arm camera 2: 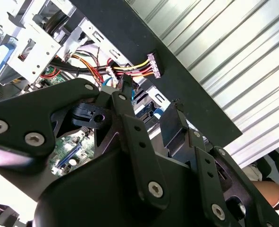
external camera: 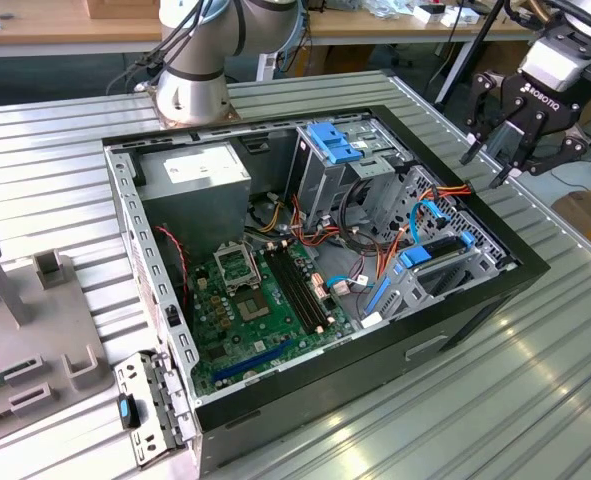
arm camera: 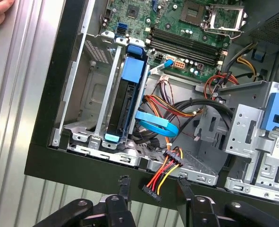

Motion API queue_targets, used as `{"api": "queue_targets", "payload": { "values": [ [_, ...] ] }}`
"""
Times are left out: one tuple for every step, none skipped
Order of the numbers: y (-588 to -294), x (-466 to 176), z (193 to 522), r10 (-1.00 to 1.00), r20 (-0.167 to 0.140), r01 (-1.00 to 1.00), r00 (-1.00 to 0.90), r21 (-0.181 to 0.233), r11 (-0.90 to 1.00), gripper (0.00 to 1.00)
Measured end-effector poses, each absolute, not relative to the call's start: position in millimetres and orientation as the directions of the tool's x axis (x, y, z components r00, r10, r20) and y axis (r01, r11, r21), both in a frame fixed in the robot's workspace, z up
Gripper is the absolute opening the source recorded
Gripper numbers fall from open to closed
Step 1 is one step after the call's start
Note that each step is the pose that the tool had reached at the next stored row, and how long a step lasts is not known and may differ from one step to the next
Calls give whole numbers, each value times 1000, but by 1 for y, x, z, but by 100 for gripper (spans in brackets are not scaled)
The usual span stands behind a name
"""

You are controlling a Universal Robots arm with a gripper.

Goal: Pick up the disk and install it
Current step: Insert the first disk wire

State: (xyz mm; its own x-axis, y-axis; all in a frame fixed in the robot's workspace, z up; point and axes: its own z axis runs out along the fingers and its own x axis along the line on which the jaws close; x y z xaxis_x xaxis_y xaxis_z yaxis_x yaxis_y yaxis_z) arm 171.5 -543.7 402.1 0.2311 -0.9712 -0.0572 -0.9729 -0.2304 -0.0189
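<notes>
Spread claw (arm camera: 153, 179) near bay-seated disk (arm camera: 129, 97)

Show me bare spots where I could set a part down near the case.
Bare ribbed table on the exterior view's right of the case, and between case and grey fixture. Crowded: the cables beside the disk.

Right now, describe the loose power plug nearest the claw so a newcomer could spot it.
Start at the open black computer case on the ribbed metal table. On the case wall nearest the open claw, a small black plug lies draped over the edge. Unlike the flat blue cable nearby, it ends red, yellow and black wires.
</notes>
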Motion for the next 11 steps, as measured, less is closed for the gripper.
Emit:
{"api": "queue_targets", "payload": {
  "values": [
    [-543,172,402,-971,-57,-973,232,-19,-231,51],
    [-542,172,402,-970,-57,-972,235,-19,-234,51],
    [-540,173,402,-968,-57,-969,245,-19,-245,51],
    [-539,173,401,-964,-57,-966,260,-19,-260,51],
    [-539,174,401,-962,-57,-964,267,-19,-267,51],
    [-538,174,401,-959,-57,-961,278,-19,-277,51],
    [-538,174,401,-955,-57,-957,291,-19,-290,51],
    [-538,174,401,-953,-57,-955,297,-19,-297,51],
    [-538,174,401,-952,-57,-954,300,-19,-300,51],
    [-538,174,401,-952,-57,-954,301,-19,-300,51],
    [-538,174,401,-952,-57,-954,301,-19,-300,51]
  ]
}}
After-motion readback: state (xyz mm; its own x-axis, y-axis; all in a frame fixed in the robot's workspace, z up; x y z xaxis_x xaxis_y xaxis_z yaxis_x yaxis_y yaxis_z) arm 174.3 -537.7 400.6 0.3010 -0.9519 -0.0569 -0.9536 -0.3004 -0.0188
